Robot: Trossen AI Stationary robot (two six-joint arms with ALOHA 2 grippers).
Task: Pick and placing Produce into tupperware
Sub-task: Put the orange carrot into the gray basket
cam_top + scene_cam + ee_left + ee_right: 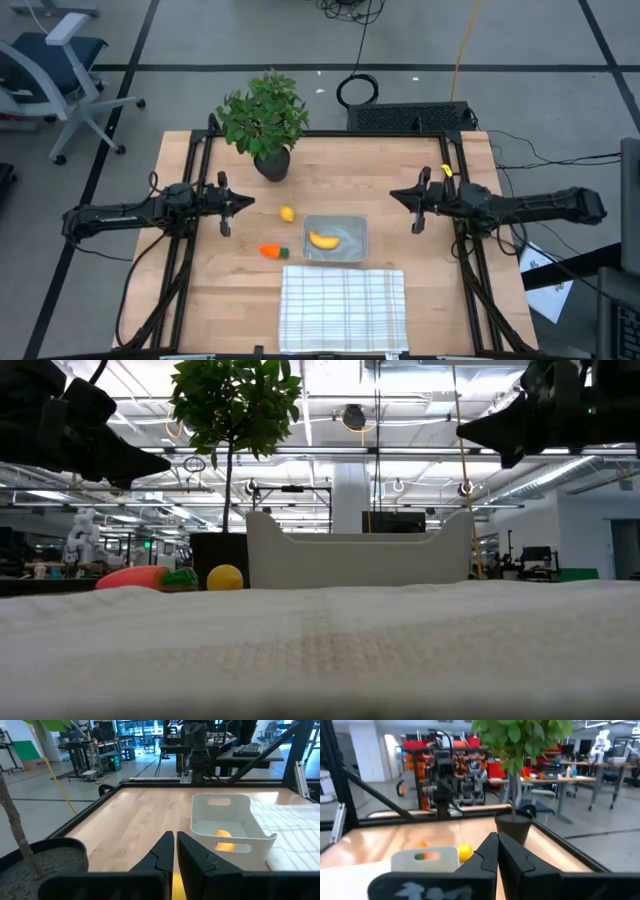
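Note:
The grey tupperware (335, 238) sits mid-table with the yellow banana (322, 240) lying inside it; the left wrist view shows the tupperware (225, 827) and the banana (223, 840) through its handle opening. The lemon (287, 213) rests on the wood left of the container, the carrot (272, 251) lies near its left front corner. In the low view the lemon (225, 577) and carrot (145, 578) show left of the tupperware (360, 560). My left gripper (244, 203) hovers shut, left of the lemon. My right gripper (396, 196) hovers shut, right of the container.
A potted plant (265, 120) stands at the far side behind the lemon. A white checked cloth (343, 308) covers the near middle of the table. Bare wood lies between the container and each gripper.

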